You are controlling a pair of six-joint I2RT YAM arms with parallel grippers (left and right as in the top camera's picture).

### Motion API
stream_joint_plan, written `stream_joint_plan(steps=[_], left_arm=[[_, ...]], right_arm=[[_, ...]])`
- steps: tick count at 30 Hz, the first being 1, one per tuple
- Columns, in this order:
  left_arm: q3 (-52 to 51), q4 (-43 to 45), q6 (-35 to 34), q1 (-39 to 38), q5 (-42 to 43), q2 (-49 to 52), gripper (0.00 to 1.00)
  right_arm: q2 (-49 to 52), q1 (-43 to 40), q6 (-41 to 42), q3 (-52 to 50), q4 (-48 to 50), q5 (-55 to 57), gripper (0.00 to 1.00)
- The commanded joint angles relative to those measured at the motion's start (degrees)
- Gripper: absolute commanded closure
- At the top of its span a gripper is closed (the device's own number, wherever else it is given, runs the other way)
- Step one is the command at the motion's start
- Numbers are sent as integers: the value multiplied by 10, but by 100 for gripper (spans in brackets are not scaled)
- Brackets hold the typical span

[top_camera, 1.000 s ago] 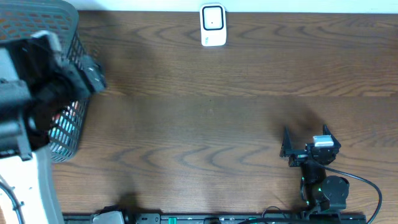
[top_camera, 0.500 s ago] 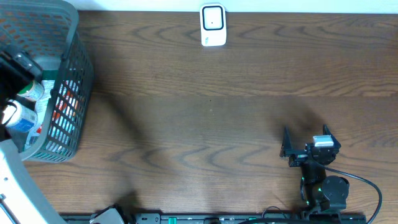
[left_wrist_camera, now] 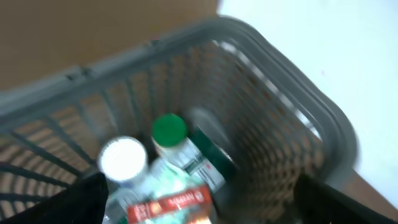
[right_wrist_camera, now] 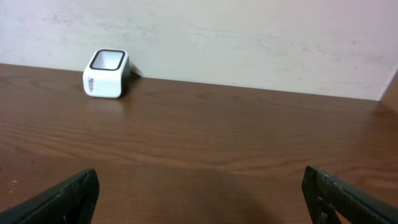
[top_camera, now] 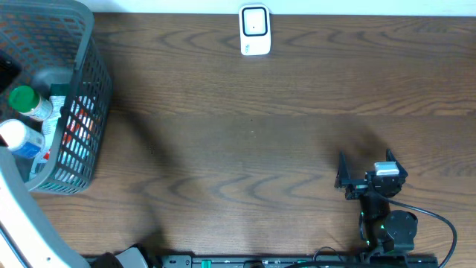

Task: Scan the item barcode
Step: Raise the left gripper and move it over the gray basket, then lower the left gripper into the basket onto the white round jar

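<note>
Left wrist view: left tool (left_wrist_camera: 208,202) spread wide, empty, above basket (left_wrist_camera: 273,118)
Item: green-capped bottle (left_wrist_camera: 169,132) upright in basket, just beside white-capped bottle (left_wrist_camera: 123,158)
Handling: probably light, stiff plastic, smooth and slippery; best gripped across body below cap
Right tool (right_wrist_camera: 202,199): wide, empty, low over worktop (right_wrist_camera: 199,143), facing scanner (right_wrist_camera: 106,73)

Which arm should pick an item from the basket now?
Left. The left gripper hovers over the basket, jaws open above the bottles; the right gripper sits across the table, far from them.
</note>
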Motion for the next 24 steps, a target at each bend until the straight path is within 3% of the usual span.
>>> stream_joint_plan(steps=[1, 24], left_arm=[[12, 14, -7, 2, -85, 26, 5], [12, 128, -7, 3, -88, 150, 5]], right_arm=[[-3, 2, 7, -1, -2, 3, 1], [-3, 2, 7, -1, -2, 3, 1]])
